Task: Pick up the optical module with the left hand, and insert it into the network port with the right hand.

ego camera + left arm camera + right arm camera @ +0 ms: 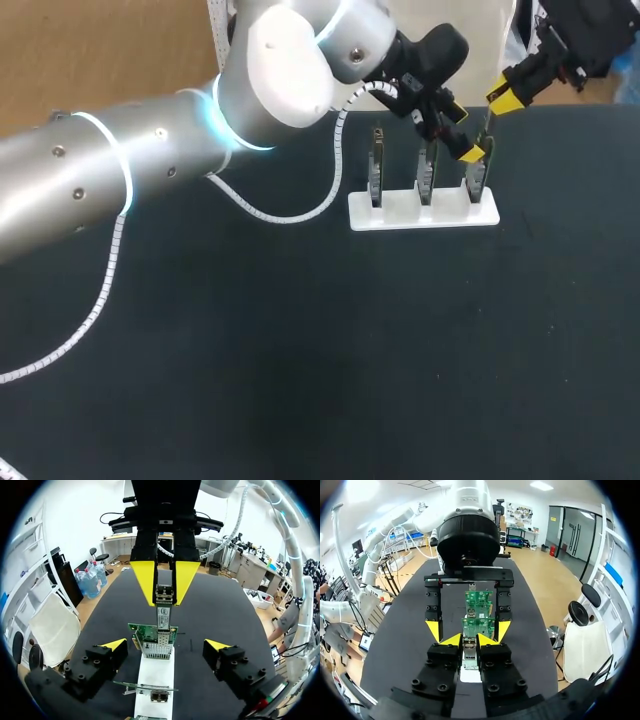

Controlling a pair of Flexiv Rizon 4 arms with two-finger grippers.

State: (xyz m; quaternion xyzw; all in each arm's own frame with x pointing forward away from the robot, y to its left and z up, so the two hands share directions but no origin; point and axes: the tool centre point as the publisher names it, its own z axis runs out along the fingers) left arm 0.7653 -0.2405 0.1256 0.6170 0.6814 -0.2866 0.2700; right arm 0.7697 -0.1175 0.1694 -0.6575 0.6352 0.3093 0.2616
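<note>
Module [163, 596] is pinched between the yellow tips of the right claw [470, 640], both fingers pressed against its sides. It hangs upright, nose down, right over the top edge of the green circuit board [150, 632] at the right-hand end of the white stand [420, 212]. In the left wrist view its lower end meets the top of that board just above the metal port [156, 650]; how deep it sits, I cannot tell. Left claw [166, 644] is spread wide, one yellow tip on either side of the same board, standing off it on both sides. In the head view the left arm [120, 180] comes in over the dark worktop [300, 350] from the left and the right arm [580, 40] comes in from the far right corner, so both claws crowd the same end of the stand. Middle board [425, 172] and left-end board [375, 165] stand upright in the other slots. White spiral cable [280, 215] hangs in loops along the left arm up to its wrist.
</note>
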